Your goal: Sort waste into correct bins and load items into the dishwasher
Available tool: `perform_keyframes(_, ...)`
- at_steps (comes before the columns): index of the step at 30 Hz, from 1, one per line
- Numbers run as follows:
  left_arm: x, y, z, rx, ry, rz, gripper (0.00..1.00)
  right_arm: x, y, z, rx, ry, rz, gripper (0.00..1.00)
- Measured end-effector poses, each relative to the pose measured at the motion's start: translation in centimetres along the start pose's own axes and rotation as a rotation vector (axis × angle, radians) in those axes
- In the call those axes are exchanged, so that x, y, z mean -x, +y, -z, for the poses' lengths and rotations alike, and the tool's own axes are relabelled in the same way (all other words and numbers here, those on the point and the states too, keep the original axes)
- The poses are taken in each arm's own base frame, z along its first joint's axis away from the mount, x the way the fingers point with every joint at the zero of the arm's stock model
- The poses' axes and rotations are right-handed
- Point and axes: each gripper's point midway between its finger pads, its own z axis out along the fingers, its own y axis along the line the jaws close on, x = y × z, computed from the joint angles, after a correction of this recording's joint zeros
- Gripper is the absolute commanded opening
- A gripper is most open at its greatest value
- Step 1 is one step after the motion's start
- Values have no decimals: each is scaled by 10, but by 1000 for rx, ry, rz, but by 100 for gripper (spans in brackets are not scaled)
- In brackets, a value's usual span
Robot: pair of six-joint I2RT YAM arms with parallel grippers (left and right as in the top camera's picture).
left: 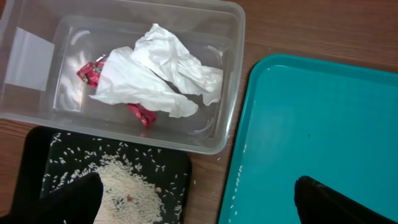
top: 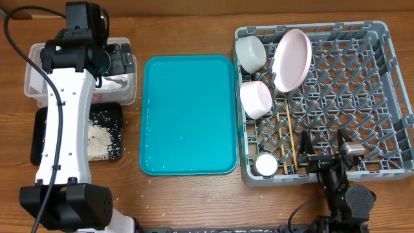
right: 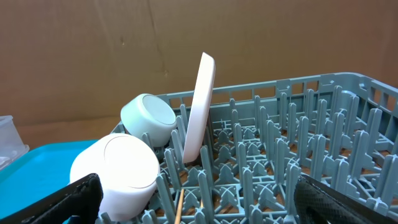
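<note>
The crumpled white napkin (left: 155,78) with red scraps (left: 92,71) lies in the clear tub (left: 236,74). White rice crumbs (left: 130,186) lie on the black tray (left: 37,155), which also shows in the overhead view (top: 115,145). My left gripper (left: 199,199) is open and empty, above the tub. The grey dish rack (top: 362,97) holds the pink plate (top: 292,59) on edge, two white bowls (top: 251,52) (top: 257,98), a small cup (top: 265,164) and the chopsticks (top: 288,139). My right gripper (top: 323,147) is open and empty over the rack's front edge (right: 199,199).
The large teal tray (top: 187,113) lies between the bins and the rack, with a few rice grains along its left rim (left: 239,180). Loose grains lie on the wood beside the black tray. A brown cardboard wall stands behind the rack.
</note>
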Motion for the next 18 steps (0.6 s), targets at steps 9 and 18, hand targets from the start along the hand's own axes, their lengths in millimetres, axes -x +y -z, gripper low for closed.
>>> perform_keyframes(9, 36, -3, 48, -101, -404, 39, 100, 0, 0, 0, 0, 0, 0, 100)
perform_keyframes(18, -52, -10, 39, -253, -723, 40, 100, 0, 0, 0, 0, 0, 0, 100)
